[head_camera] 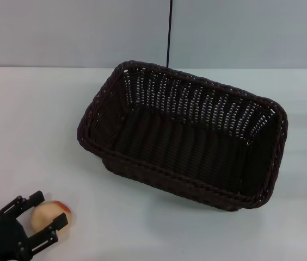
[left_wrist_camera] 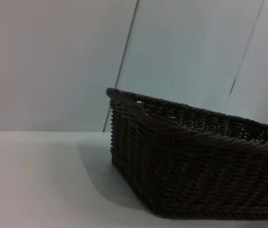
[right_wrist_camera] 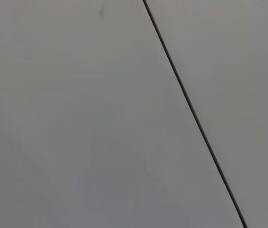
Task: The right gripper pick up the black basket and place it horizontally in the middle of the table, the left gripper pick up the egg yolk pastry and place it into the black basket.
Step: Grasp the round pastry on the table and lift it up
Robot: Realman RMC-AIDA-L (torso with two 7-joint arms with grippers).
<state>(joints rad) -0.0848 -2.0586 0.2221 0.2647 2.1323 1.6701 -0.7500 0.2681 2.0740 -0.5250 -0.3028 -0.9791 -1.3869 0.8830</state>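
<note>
The egg yolk pastry (head_camera: 51, 215), a pale ball with an orange-red patch, lies on the table (head_camera: 28, 125) between the spread fingers of the left gripper (head_camera: 49, 214). One finger (head_camera: 34, 199) sits on its far side and the other (head_camera: 57, 224) on its near side; whether either finger already touches the pastry cannot be told.

Ahead of this gripper and to its right, well apart from it, stands the black basket (head_camera: 186, 136), upright and empty, set at a slant near the middle of the table. The basket step looks done, so the step in hand is most likely the grasp on the pastry. Next, the fingers need to press gently onto the soft ball, lift it clear of the table, carry it over the basket's near braided rim (left_wrist_camera: 181, 130) and lower it inside.

That raised rim is the only obstacle on the path. A dark vertical seam (right_wrist_camera: 191, 114) runs down the wall behind. The right gripper shows only its tip, at the right edge of the left wrist view; its wrist camera sees only wall.
</note>
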